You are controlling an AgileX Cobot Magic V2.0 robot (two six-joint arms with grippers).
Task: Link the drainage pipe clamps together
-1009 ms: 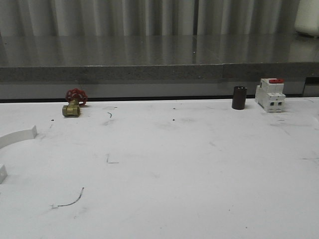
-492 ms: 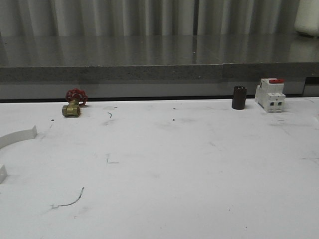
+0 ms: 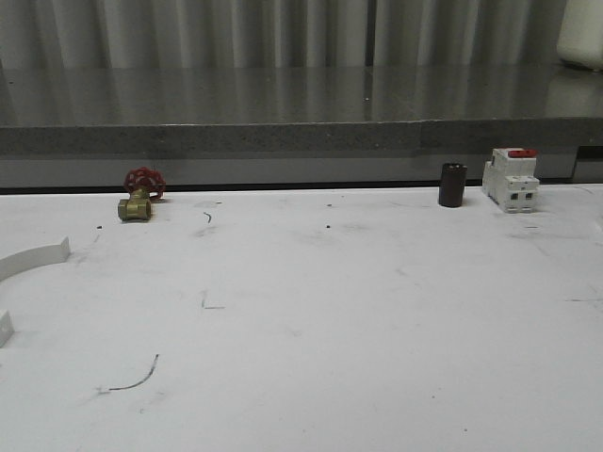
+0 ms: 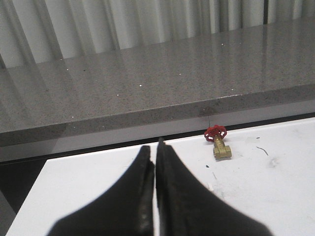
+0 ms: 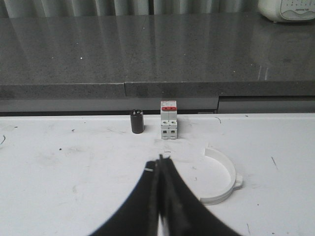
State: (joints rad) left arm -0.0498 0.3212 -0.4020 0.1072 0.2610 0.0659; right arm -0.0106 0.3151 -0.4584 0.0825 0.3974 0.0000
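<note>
Nothing is gripped yet, so the task appears to stand at its very start — the two halves lie far apart; taking the breaker block (image 3: 511,178) as landmark, one drainage pipe clamp (image 5: 221,176) lies on the white table (image 3: 358,311) nearer the robot than the block and a little to its right, its hollow side turned toward the left; the other clamp half (image 3: 33,258) lies far to the block's left, past the brass valve (image 3: 139,196) and nearer the robot. A dark cylinder (image 3: 452,185) stands just beside the block, on its left. The left gripper (image 4: 155,162) has its fingers pressed together on nothing; the right gripper (image 5: 159,169) is likewise closed and empty, hovering short of the near half. The next move, I judge, calls for each gripper to spread its fingers and descend onto its own half — then bring the end tabs together.
</note>
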